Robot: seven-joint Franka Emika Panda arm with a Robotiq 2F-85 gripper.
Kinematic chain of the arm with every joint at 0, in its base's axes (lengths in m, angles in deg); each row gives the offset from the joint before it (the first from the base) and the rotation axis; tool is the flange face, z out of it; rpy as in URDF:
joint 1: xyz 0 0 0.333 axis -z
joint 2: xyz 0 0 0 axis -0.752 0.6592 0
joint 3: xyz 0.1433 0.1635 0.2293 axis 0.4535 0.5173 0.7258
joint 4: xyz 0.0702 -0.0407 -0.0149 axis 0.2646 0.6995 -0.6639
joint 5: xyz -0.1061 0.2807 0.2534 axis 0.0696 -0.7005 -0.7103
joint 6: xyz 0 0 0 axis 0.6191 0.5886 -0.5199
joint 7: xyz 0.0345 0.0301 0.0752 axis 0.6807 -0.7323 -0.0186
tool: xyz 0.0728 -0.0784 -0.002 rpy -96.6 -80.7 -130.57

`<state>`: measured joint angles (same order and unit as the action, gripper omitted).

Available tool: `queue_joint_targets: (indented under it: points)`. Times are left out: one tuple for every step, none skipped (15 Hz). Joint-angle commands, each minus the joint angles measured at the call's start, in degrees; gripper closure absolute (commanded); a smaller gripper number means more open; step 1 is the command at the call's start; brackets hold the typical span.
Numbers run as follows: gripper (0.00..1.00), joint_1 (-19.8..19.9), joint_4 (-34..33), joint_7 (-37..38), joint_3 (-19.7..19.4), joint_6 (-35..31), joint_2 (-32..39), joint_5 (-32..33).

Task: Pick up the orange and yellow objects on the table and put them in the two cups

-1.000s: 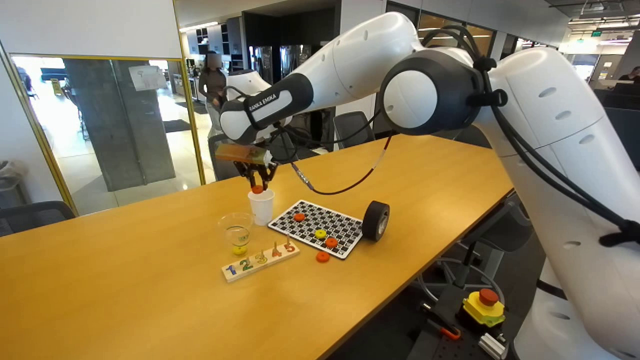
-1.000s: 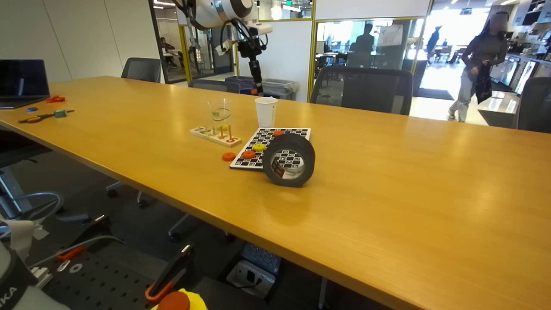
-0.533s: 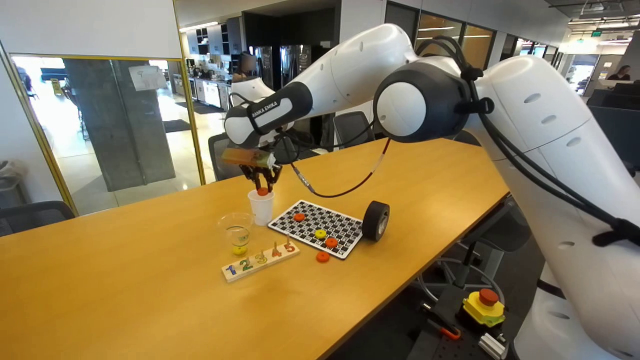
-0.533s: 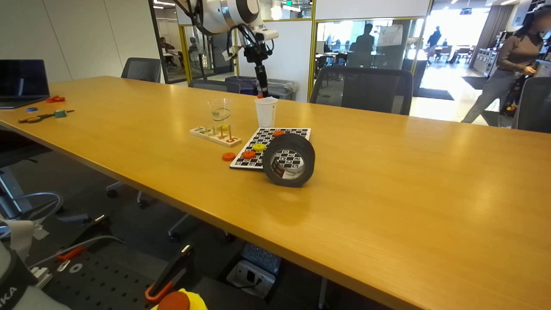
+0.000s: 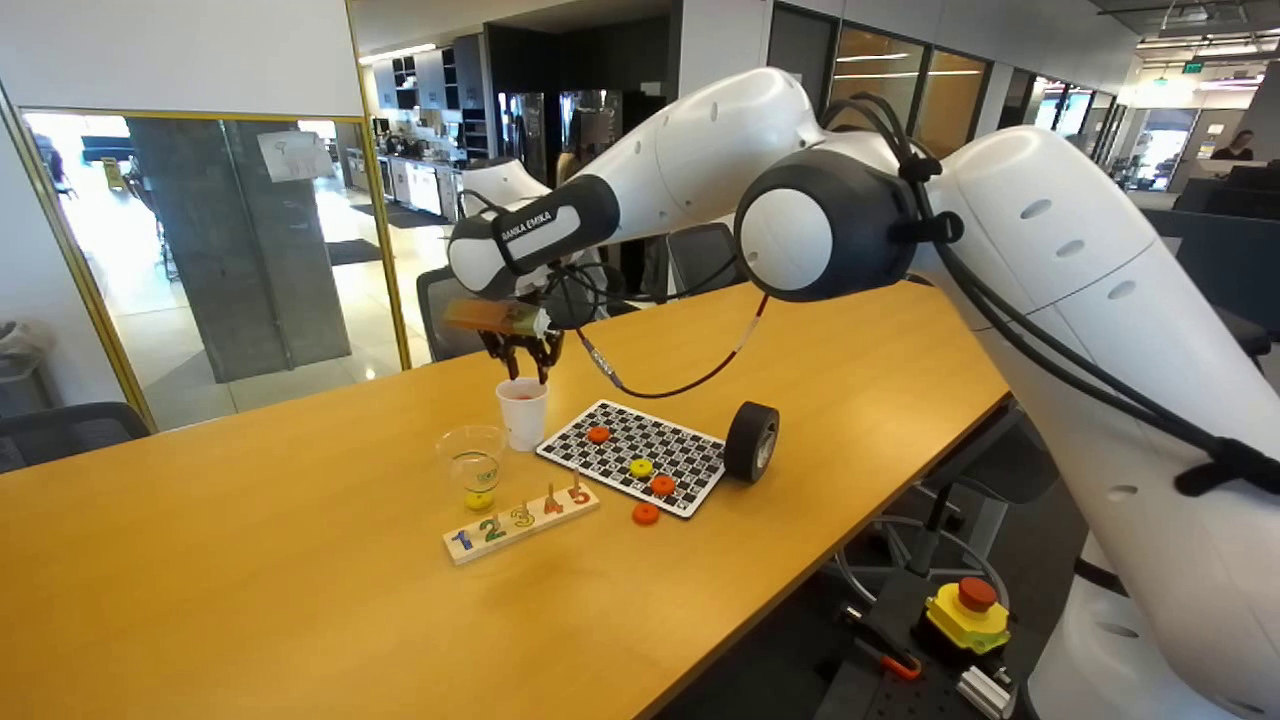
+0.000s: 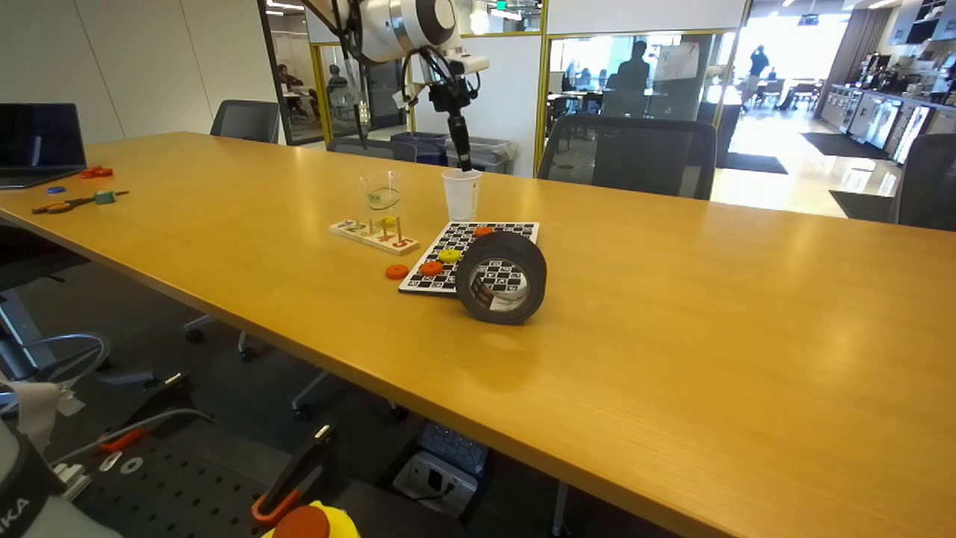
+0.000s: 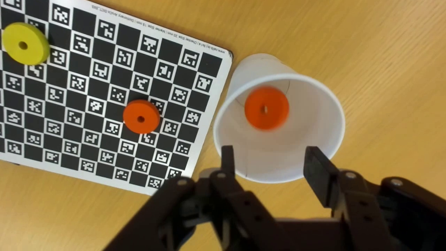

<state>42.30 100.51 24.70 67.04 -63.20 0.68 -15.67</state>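
Note:
My gripper [image 7: 269, 153] is open and empty, its fingertips just above the rim of the white cup [image 5: 521, 420]; it also shows in both exterior views [image 5: 528, 376] [image 6: 464, 167]. An orange disc [image 7: 266, 122], slightly blurred, is inside the white cup in the wrist view. A clear cup [image 5: 470, 450] stands beside it with a yellow disc [image 5: 479, 499] at its bottom. On the checkered board lie a yellow disc [image 5: 641, 467] and two orange discs [image 5: 598, 434] [image 5: 663, 486]. Another orange disc [image 5: 646, 514] lies on the table [image 5: 300, 560] by the board. No black cup shows.
The checkered board [image 7: 212, 101] lies against the white cup's side. A black tape roll [image 6: 501, 278] stands upright by the board's edge. A wooden number strip with pegs [image 5: 520, 522] lies before the clear cup. A laptop [image 6: 37, 138] and pliers [image 6: 63, 205] are farther along the table.
The gripper has come down a little over the white cup and its fingers have opened. The orange disc that was between the fingertips is now inside the white cup.

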Motion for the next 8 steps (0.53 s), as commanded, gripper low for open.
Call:
queue_joint_targets:
  points:
    - [0.13, 0.2, -1.8, -2.7, 0.2, 1.3, -0.3, 0.1]
    - [0.05, -0.1, -0.3, -3.8, 0.1, 0.5, -1.7, 0.8]
    - [0.01, -0.2, 1.8, -5.6, 0.3, -0.7, -3.3, 1.1]
    - [0.0, -0.2, 3.8, -8.1, 0.4, -1.7, -4.8, 1.6]
    - [0.0, 0.1, 6.9, -11.8, 0.7, -3.5, -7.0, 1.9]
    - [0.0, 0.6, 9.3, -15.3, 1.1, -4.4, -8.8, 1.8]
    - [0.0, 1.2, 12.4, -19.1, 1.5, -5.3, -11.0, 1.3]
    - [0.0, 1.8, 14.9, -22.9, 1.7, -6.0, -12.8, 0.9]
